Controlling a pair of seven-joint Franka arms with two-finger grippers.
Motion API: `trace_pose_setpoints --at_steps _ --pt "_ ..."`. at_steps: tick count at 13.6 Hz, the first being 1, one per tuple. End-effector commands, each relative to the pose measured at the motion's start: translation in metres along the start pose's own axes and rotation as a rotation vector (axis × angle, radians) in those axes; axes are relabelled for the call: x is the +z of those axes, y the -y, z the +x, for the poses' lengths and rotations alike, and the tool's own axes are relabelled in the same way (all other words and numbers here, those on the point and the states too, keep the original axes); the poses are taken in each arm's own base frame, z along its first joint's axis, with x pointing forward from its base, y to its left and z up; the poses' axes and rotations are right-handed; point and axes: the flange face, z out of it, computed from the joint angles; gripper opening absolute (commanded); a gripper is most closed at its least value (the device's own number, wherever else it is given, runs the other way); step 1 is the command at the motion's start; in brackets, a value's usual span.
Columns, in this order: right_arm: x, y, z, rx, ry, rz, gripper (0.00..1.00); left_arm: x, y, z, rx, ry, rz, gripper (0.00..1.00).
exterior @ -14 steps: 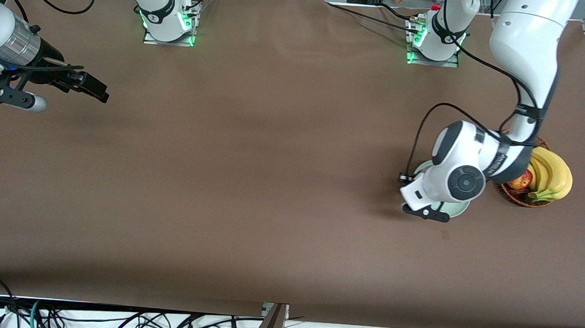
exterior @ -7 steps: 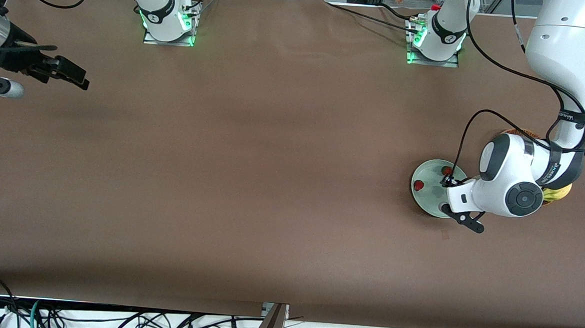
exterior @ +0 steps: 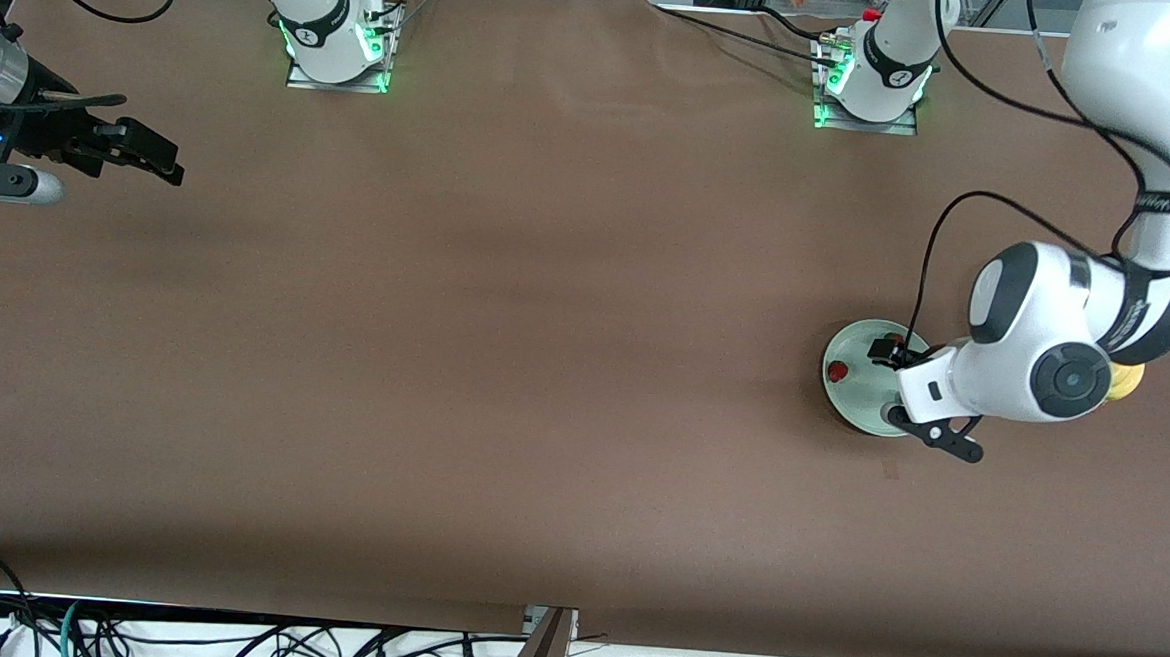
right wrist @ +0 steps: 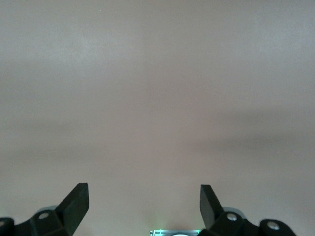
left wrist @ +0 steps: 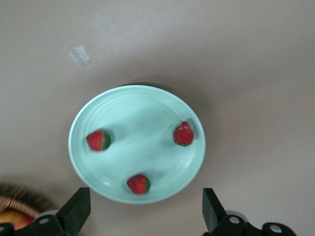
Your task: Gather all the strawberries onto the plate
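The pale mint plate (left wrist: 140, 110) holds three strawberries: one (left wrist: 99, 140), a second (left wrist: 183, 133) and a third (left wrist: 139, 184) near the rim. In the front view the plate (exterior: 854, 395) sits toward the left arm's end of the table, with one strawberry (exterior: 837, 371) showing and the others hidden by the arm. My left gripper (left wrist: 143, 210) hangs open and empty above the plate's rim; it also shows in the front view (exterior: 887, 352). My right gripper (exterior: 144, 151) is open and empty over bare table at the right arm's end, and waits; its wrist view (right wrist: 143, 204) shows only table.
A brown wicker basket (left wrist: 17, 202) with a red apple (left wrist: 12, 217) stands right beside the plate. In the front view the left arm hides most of it, and only a bit of yellow banana (exterior: 1126, 380) shows. Brown cloth covers the table (exterior: 503, 364).
My left hand has shifted off the plate toward the basket, uncovering the plate and a strawberry. My right gripper has drawn back only slightly toward its end of the table.
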Motion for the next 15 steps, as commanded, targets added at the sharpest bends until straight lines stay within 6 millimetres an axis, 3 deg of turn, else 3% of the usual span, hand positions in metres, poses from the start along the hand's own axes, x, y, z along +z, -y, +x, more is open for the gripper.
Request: trace_pose_setpoints --at_steps 1,4,6,8,9,11,12,14,15 --pt "-0.006 0.003 0.0 -0.018 -0.011 -0.013 1.0 -0.078 -0.023 -0.026 -0.04 -0.05 0.043 1.0" --pt "-0.005 0.003 0.002 -0.018 -0.012 -0.009 1.0 -0.16 -0.021 -0.053 -0.07 -0.038 0.045 1.0" --pt "-0.018 0.005 0.002 -0.018 -0.038 -0.017 1.0 -0.194 -0.012 -0.064 -0.096 -0.076 0.047 1.0" --pt "-0.023 0.004 0.002 -0.021 -0.044 -0.026 1.0 -0.236 -0.002 -0.099 -0.151 -0.149 0.069 1.0" --pt "-0.023 0.005 0.002 -0.024 -0.045 -0.029 1.0 -0.247 -0.002 -0.124 -0.185 -0.159 0.074 1.0" --pt "-0.016 0.012 0.003 -0.032 -0.031 -0.037 1.0 -0.255 -0.032 -0.181 -0.196 -0.186 0.051 1.0" --pt "-0.015 0.012 0.004 -0.028 -0.027 -0.03 1.0 -0.249 -0.038 -0.193 -0.196 -0.199 0.052 1.0" --pt "-0.012 0.013 0.006 -0.038 -0.022 -0.041 1.0 -0.227 -0.045 -0.185 -0.206 -0.225 0.054 1.0" --pt "-0.011 0.013 0.005 -0.038 -0.015 -0.04 1.0 -0.229 -0.045 -0.183 -0.226 -0.263 0.056 1.0"
